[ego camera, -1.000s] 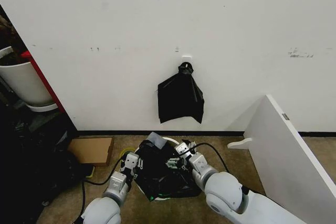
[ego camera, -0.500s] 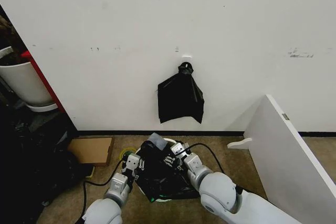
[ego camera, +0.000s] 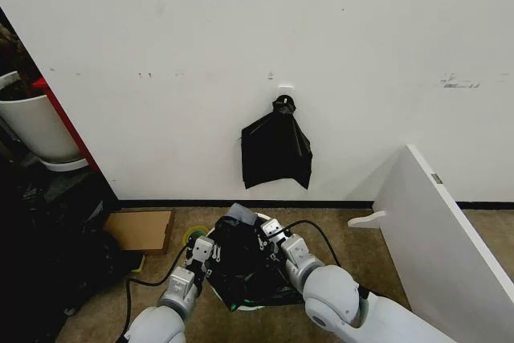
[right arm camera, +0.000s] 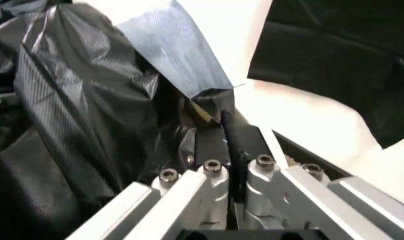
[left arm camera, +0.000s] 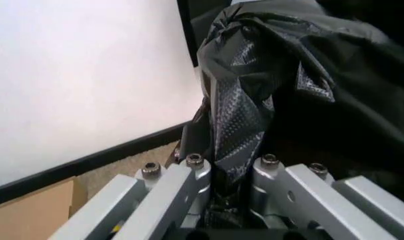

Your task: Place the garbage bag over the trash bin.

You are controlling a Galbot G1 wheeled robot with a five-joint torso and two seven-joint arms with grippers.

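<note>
White wall ahead, floor below, trash bin (ego camera: 241, 304) at wall foot. Garbage bag (ego camera: 245, 267) bunched over bin mouth, rim showing at near and far edge. Left gripper (ego camera: 201, 251) at bag's left side, jaws pinched shut on plastic fold. Right gripper (ego camera: 271, 234) at right side, jaws closed on bag edge; since a second ago it has shifted left, toward bin centre. I judge bag not yet stretched round rim.

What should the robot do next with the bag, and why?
Probably pull the two grippers apart to stretch the bag wider. The left gripper and right gripper each pinch an edge, but the bag sits bunched on the bin, whose far rim is bare.
</note>
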